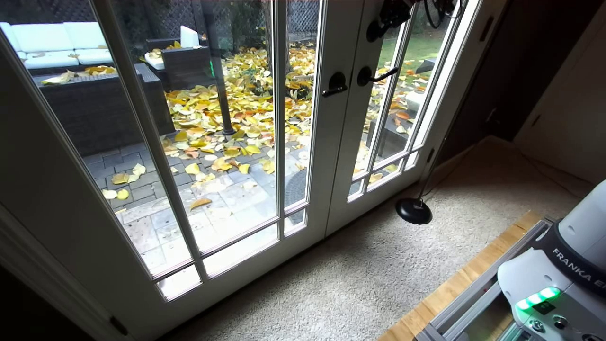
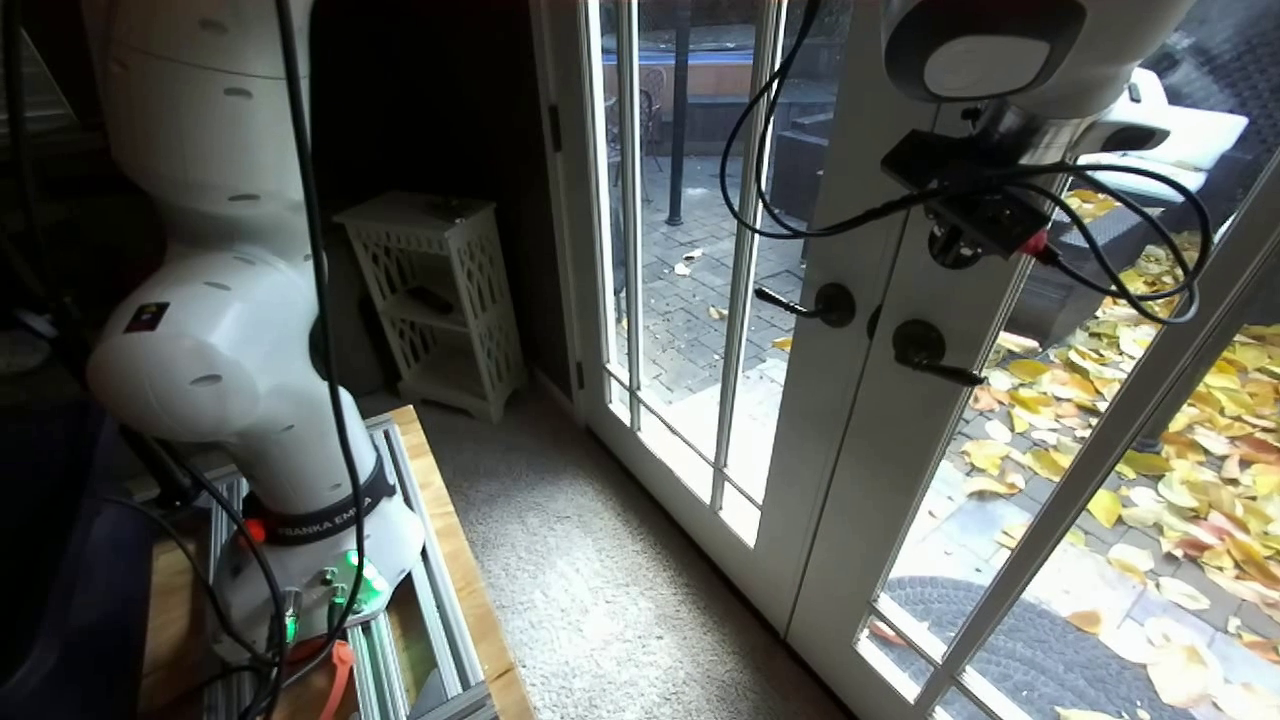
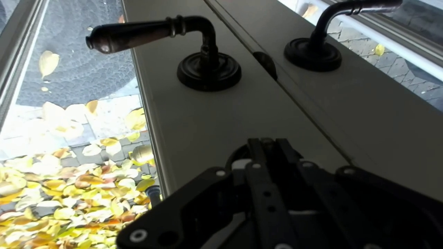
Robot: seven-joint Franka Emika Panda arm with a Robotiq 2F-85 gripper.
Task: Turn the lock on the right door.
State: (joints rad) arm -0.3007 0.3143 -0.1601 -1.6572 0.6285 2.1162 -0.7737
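Near the centre of the wrist view, the pincer [image 3: 270, 144] pinched the lock [image 3: 267, 141] on the right door [image 3: 214, 119], so gripping looked done, but how much turning remained could not be told.

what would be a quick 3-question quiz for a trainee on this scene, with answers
1. Multiple choice: how many levers show in the wrist view? A) one B) two C) three
2. True or false: yellow leaves lie outside.
3. Fill in: the claw is at the ____ above the lever of the right door.

Key: 1. B; 2. True; 3. lock.
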